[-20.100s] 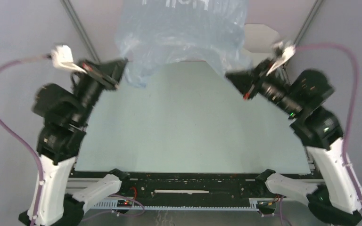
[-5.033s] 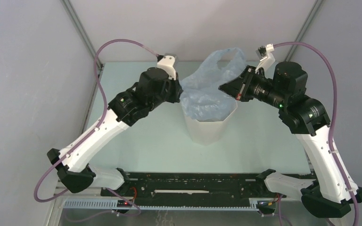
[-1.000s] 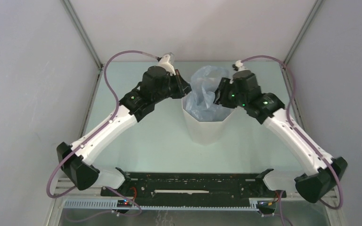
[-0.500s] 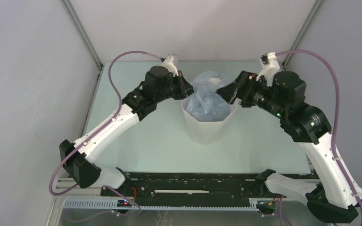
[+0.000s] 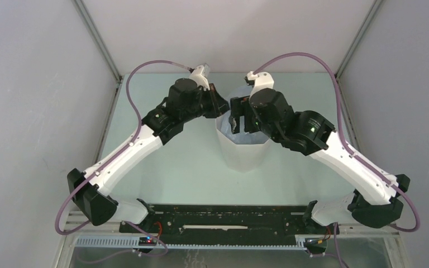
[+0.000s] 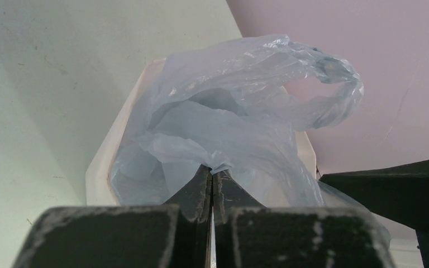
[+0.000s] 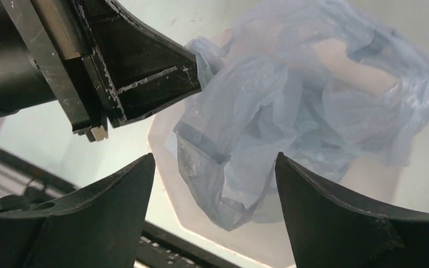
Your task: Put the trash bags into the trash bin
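Trash bag (image 6: 229, 128) in bin (image 5: 246, 159) | left pincer (image 6: 212, 190) clamped on it | right pincer (image 7: 215, 158) apart

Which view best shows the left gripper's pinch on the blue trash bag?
Left wrist: the left gripper is shut on a fold of the trash bag by the trash bin. Right wrist shows that pinch sideways; in top external the right arm covers most of it.

My left arm (image 5: 124, 159) and right arm (image 5: 349, 167) each wear long white shells, with bulky black joint housings and a purple cable (image 5: 151, 68) looping from the wrist. My left jaws are black wedges, scuffed pale along the edges. My right jaws are matte black.
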Motion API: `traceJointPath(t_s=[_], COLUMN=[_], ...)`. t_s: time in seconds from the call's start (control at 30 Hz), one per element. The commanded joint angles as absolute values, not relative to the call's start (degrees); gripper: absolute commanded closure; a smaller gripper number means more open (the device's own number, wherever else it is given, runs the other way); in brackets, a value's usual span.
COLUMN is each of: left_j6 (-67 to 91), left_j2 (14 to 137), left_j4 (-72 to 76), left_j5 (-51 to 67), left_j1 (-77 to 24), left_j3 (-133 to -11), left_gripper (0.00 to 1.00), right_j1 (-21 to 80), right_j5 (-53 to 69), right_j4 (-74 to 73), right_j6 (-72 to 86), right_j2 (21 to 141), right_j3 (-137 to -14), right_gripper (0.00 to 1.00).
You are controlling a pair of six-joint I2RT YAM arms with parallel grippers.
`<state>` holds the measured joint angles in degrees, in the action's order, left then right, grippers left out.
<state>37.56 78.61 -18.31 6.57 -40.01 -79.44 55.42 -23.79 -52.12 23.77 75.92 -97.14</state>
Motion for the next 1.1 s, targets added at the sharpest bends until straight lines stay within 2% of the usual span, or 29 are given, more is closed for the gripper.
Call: traceJointPath(t_s=[0.0, 0.07, 0.13, 0.17, 0.23, 0.27, 0.33, 0.4, 0.47, 0.57, 0.67, 0.8, 0.87, 1.0, 1.07], left_j6=[37.5, 37.5, 37.2, 37.0, 35.8, 34.9, 33.5, 33.0, 33.0, 31.1, 24.5, 13.0, 8.0, 0.9, 0.1], left_j2=[75.9, 75.5, 75.0, 74.7, 73.6, 72.8, 70.5, 67.4, 64.5, 63.2, 66.4, 77.4, 83.9, 95.4, 98.1], left_j4=[-17.5, -17.6, -18.0, -18.4, -19.2, -19.7, -20.7, -20.9, -20.5, -19.7, -18.8, -21.7, -25.7, -35.9, -35.6], left_j5=[7.6, 7.6, 7.4, 7.3, 7.6, 8.1, 8.4, 7.9, 6.8, 5.1, 5.5, 13.4, 19.2, 22.7, 24.6], left_j1=[-40.2, -40.2, -40.2, -40.2, -40.2, -40.2, -40.2, -40.2, -40.2, -40.3, -40.3, -40.3, -40.3, -41.2, -41.3], left_j3=[-78.1, -77.6, -77.2, -77.1, -76.8, -77.0, -77.5, -77.7, -77.7, -79.2, -83.7, -94.7, -102.3, -119.0, -121.7], left_gripper=[1.0, 1.0, 1.0, 0.99, 0.94, 0.87, 0.61, 0.36, 0.2, 0.1, 0.06, 0.0, 0.0, 0.0, 0.0], right_j1=[58.9, 59.3, 59.4, 59.4, 59.4, 59.4, 59.3, 58.9, 56.5, 49.9, 42.7, 36.1, 33.9, 31.3, 30.1], right_j5=[-38.1, -40.0, -39.5, -39.0, -37.8, -36.8, -33.2, -27.4, -21.4, -11.2, -1.2, 8.5, 11.0, 13.5, 14.8], right_j4=[-55.6, -55.6, -55.1, -55.0, -55.5, -56.3, -56.6, -51.0, -45.1, -39.3, -37.6, -38.7, -39.8, -42.8, -44.2], right_j6=[16.2, 16.1, 16.3, 16.5, 17.7, 19.4, 21.8, 22.4, 23.9, 28.1, 31.5, 34.1, 34.6, 35.0, 35.1], right_j2=[79.1, 80.0, 80.1, 79.8, 79.0, 78.2, 75.0, 69.2, 62.1, 54.1, 50.7, 49.6, 49.3, 48.4, 47.9], right_j3=[-102.6, -103.2, -102.7, -102.1, -101.4, -101.3, -99.8, -94.8, -88.4, -81.1, -77.8, -77.0, -77.0, -77.0, -77.0], right_gripper=[0.14, 0.18, 0.3, 0.41, 0.71, 0.83, 0.98, 1.0, 1.0, 1.0, 1.0, 1.0, 1.0, 1.0, 1.0])
